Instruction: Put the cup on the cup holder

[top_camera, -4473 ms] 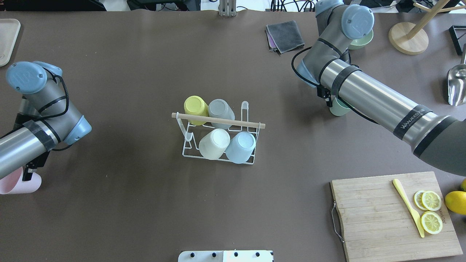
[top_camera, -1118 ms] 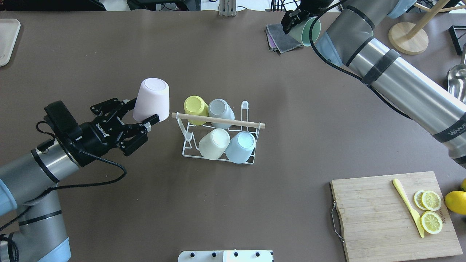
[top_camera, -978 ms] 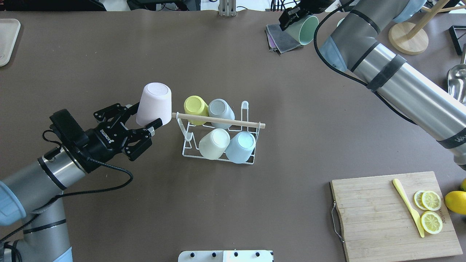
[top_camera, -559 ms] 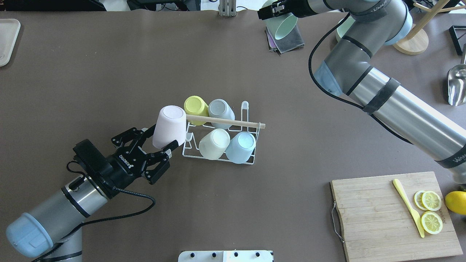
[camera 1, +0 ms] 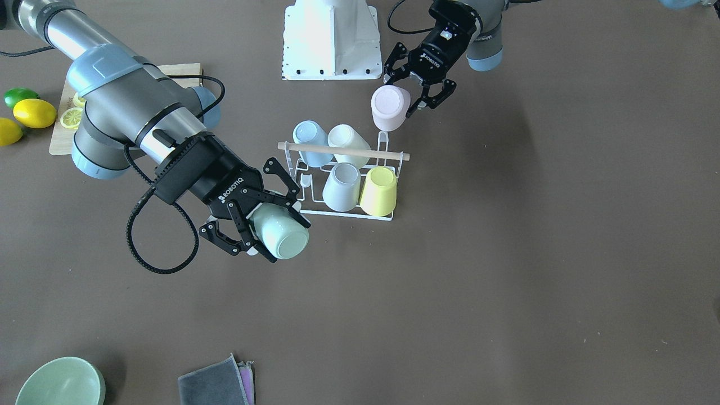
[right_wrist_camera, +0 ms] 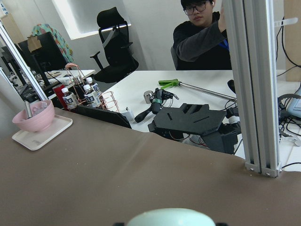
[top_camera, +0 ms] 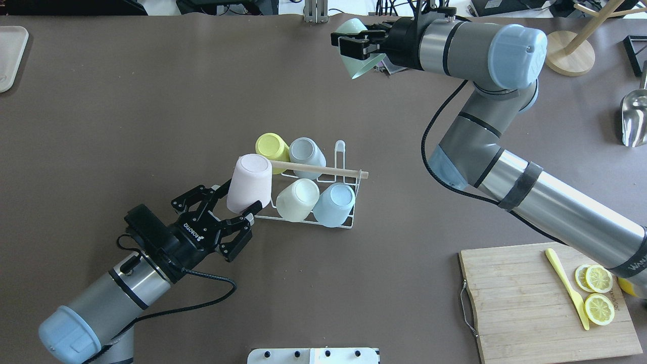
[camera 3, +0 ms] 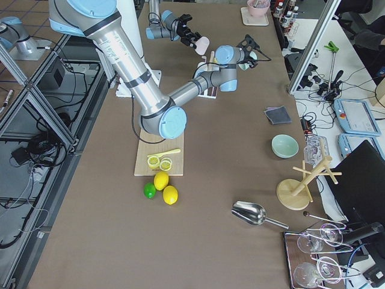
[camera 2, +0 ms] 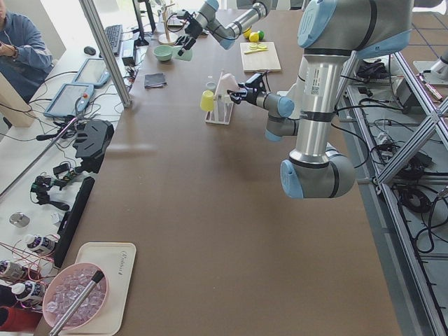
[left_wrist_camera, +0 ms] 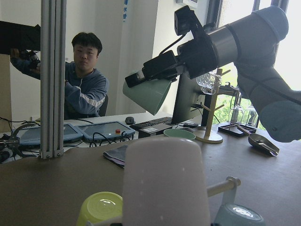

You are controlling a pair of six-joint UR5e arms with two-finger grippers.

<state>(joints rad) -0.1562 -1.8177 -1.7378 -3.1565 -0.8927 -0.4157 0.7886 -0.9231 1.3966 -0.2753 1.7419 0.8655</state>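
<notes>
The cup holder (top_camera: 323,170) is a white wire rack with a wooden rod on top, at the table's middle; it also shows in the front-facing view (camera 1: 343,151). It holds a yellow, a grey, a cream and a light blue cup upside down. My left gripper (top_camera: 236,198) is shut on a pink cup (top_camera: 248,177), held upside down and tilted over the rack's left end (camera 1: 389,107). My right gripper (top_camera: 356,43) is shut on a mint green cup (top_camera: 360,64), held high beyond the rack, also seen in the front-facing view (camera 1: 279,233).
A wooden cutting board (top_camera: 525,298) with lemon slices and a yellow knife lies front right. A folded grey cloth (camera 1: 216,385) and a green bowl (camera 1: 59,382) lie at the far side. A wooden stand (top_camera: 566,50) and a metal scoop (top_camera: 634,119) are far right.
My left gripper has carried the pink cup right, onto the rack's left end. My right arm has swung the mint cup leftward along the far side and turned it.
</notes>
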